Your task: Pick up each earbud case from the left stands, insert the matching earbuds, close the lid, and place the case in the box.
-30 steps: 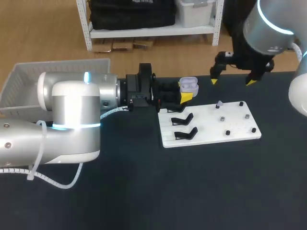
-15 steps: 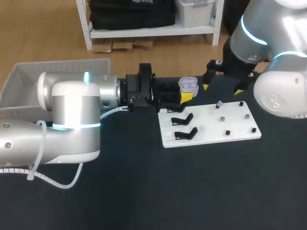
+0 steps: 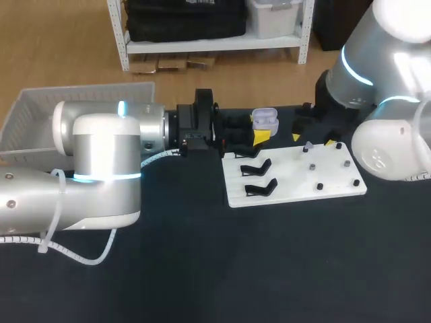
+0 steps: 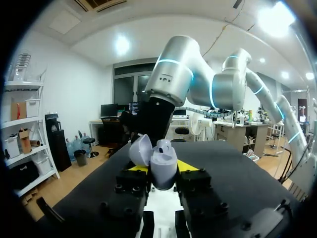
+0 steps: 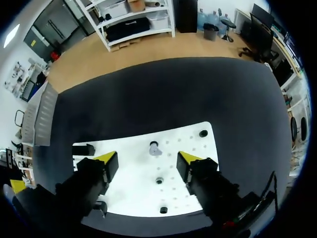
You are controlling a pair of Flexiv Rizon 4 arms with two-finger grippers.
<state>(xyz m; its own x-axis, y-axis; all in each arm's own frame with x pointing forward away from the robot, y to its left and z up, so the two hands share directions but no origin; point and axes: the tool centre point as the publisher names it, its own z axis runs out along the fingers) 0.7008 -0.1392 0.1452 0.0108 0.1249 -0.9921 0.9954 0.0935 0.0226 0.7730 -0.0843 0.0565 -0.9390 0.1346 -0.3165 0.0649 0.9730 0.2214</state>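
A lavender earbud case (image 3: 264,120) with its lid up is held above the table's far edge, and my left gripper (image 3: 259,131) is shut on it. In the left wrist view the case (image 4: 164,164) sits between the fingers of that gripper (image 4: 163,171), with the lid (image 4: 140,149) tipped back. My right gripper (image 3: 312,139) hangs low over the far side of the white board (image 3: 296,192). Seen from the right wrist, this gripper (image 5: 147,157) is open, and a small pale earbud (image 5: 154,148) stands on the board (image 5: 129,193) just ahead of its gap, untouched.
Three empty black stands (image 3: 256,167) (image 3: 260,187) sit on the board's left part, and several dark pegs (image 3: 319,186) dot its right part. A pale basket (image 3: 37,114) lies at the far left. My right arm (image 4: 171,84) rises just beyond the case.
My right gripper has come down and nearer, from beyond the table's far edge to just over the board's earbud. The left arm and case have not moved.
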